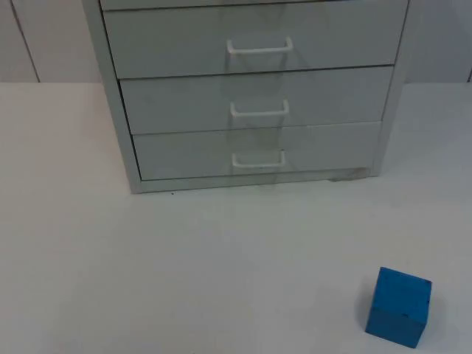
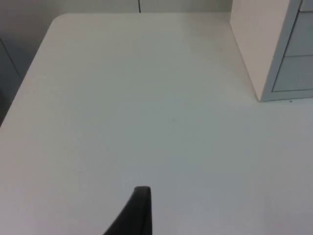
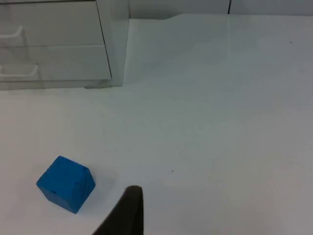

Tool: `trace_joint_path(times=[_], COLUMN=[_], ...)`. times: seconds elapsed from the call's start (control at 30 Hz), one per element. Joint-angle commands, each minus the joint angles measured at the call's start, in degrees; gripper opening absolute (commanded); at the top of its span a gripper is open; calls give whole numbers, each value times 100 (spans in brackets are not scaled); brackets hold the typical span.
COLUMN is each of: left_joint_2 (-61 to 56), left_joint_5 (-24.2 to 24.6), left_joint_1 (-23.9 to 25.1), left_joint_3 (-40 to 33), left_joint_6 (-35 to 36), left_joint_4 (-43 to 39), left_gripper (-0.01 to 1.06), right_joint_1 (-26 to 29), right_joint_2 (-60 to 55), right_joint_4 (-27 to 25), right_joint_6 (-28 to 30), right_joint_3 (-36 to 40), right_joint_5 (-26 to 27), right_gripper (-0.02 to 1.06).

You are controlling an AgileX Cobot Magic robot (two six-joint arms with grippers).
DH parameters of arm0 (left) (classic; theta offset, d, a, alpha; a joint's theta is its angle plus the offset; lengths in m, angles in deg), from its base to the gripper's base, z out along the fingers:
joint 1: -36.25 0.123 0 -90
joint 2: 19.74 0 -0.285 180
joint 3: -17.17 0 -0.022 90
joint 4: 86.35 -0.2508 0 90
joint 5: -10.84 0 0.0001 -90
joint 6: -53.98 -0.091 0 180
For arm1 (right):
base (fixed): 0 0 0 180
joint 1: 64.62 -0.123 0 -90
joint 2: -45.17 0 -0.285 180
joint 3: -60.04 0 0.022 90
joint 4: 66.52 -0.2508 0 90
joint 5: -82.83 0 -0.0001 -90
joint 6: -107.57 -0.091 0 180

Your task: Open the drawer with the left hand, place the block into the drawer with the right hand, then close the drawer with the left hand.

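Nearest us, on the right of the white table, the blue block sat loose, presumably left there within the right arm's reach. Our right gripper hovered high above the table; our left gripper waited over bare table, well left of the grey cabinet. We could not tell either grip's opening. Farther back, all three drawers stood closed.
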Motion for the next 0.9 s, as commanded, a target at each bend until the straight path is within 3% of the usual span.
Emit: trace_joint_path(times=[0.0, 0.43, 0.87], left_joint_2=[-23, 1435, 2203], left_joint_5=[-57, -524, -543], left_joint_1=[-17, -17, -17], left_joint_3=[28, 538, 538], left_joint_6=[0, 46, 154], left_joint_4=[-34, 23, 59], left_gripper=[105, 105, 105], right_joint_1=[34, 34, 34], right_joint_2=[-58, -2657, -4575], right_joint_4=[-24, -20, 20], right_joint_6=[-3, -3, -3], right_joint_3=[-117, -750, -750], right_joint_5=[110, 1310, 1404], right_gripper=[105, 105, 105])
